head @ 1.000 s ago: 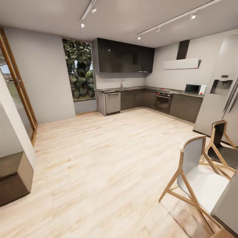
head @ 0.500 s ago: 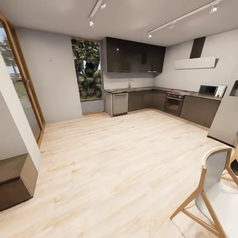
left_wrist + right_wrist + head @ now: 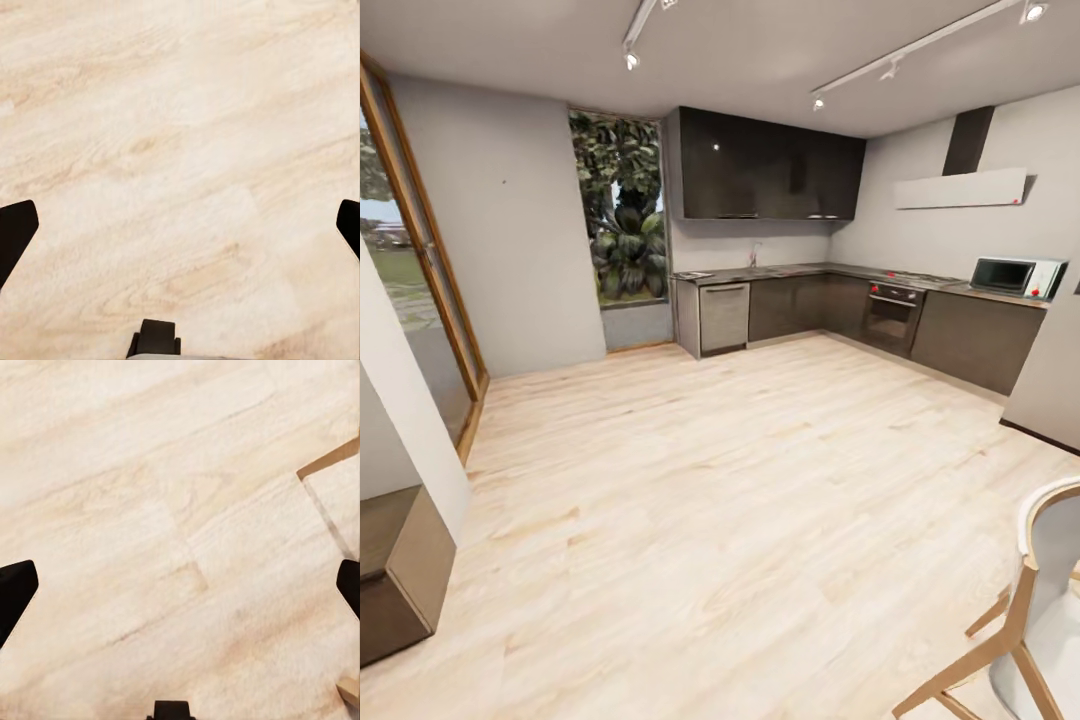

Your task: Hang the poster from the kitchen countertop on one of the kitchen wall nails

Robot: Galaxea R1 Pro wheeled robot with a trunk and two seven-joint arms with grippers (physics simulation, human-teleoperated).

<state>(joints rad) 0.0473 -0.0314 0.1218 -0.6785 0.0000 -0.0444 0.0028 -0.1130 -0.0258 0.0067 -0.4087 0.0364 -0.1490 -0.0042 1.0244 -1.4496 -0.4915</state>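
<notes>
Barely begun: well across the wood floor [image 3: 690, 520] from the kitchen surface [image 3: 800, 270]. Poster too far to make out there. Left tool [image 3: 180, 225] and right tool [image 3: 180, 585] spread apart, empty.

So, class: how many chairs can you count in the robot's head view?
1. A white chair with a pale wooden frame stands on the wood floor at the view's lower right corner, cut off by the picture's edge. Others may stand beyond that edge.
</notes>
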